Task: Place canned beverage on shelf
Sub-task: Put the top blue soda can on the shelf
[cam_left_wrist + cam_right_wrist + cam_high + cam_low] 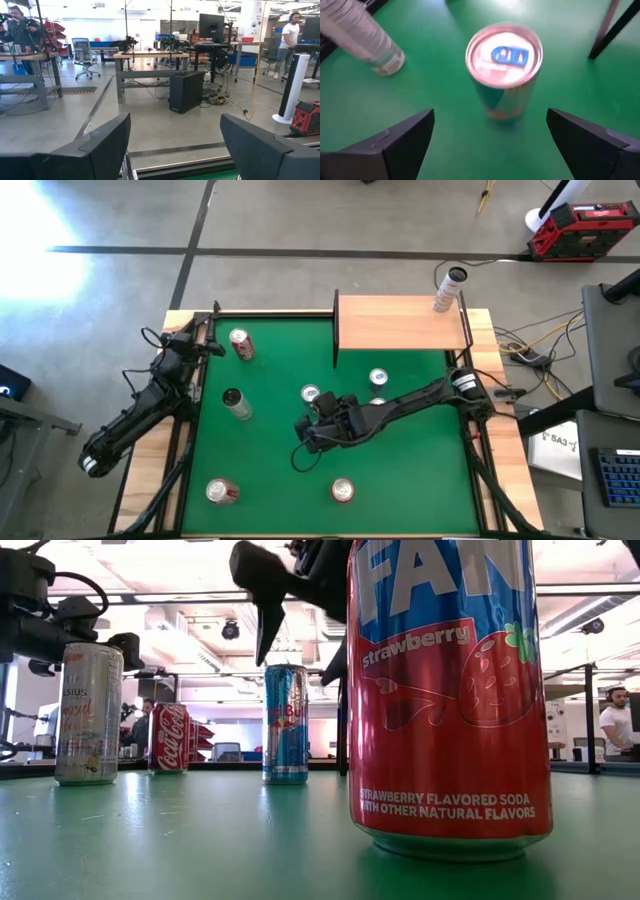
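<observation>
Right claw: the right claw [487, 145] hangs over mid-tabletop with its fingers spread wide and empty, aimed down at a can.
Target can: the silver-topped can [503, 65] stands upright between the open fingers, untouched; in the high view it is the can [310, 394] at about 10 o'clock of the claw [318, 425], just beside it.
Step in hand: by my judgement, the approach before the pick; nothing is gripped yet.
Next move: likely lower around the can's body, close squarely, lift, then carry toward 1 o'clock.
Tabletop: the green tabletop [400, 480] carries several more cans.
Shelf: the shelf [395, 322] sits at the far edge, 12 to 1 o'clock, its board bare, a slim can [449, 289] at its far right corner.
Left claw: the left claw [207, 340] waits at the far left corner, partly open, holding nothing.
</observation>
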Available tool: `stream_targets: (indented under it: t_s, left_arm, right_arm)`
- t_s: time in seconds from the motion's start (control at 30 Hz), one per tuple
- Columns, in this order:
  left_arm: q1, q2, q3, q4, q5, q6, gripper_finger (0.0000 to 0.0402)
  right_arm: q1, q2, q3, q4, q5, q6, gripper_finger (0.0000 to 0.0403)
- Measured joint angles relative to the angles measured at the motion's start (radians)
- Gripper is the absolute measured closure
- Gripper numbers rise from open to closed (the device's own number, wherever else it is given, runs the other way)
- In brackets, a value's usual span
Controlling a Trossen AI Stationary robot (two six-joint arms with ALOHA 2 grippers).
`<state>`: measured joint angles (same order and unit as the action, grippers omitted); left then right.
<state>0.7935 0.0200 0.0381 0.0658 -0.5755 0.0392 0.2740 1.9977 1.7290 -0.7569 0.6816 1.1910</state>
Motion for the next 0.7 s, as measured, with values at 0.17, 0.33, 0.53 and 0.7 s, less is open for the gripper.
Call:
stream_targets:
  t_s: [0.17, 0.33, 0.53, 0.7]
  left_arm:
    - [0.000, 0.000, 0.000, 0.000, 0.000, 0.000, 0.0108]
    - [0.000, 0.000, 0.000, 0.000, 0.000, 0.000, 0.0108]
    - [0.000, 0.000, 0.000, 0.000, 0.000, 0.000, 0.0108]
    - [0.000, 0.000, 0.000, 0.000, 0.000, 0.000, 0.0108]
  right_arm:
    - [0.050, -0.033, 0.000, -0.103, -0.008, 0.109, 0.0025]
    - [0.094, -0.088, 0.000, -0.265, -0.008, 0.260, 0.0025]
    - [0.119, -0.152, 0.001, -0.518, -0.016, 0.452, 0.0025]
    - [0.121, -0.209, 0.001, -0.651, -0.035, 0.555, 0.0025]
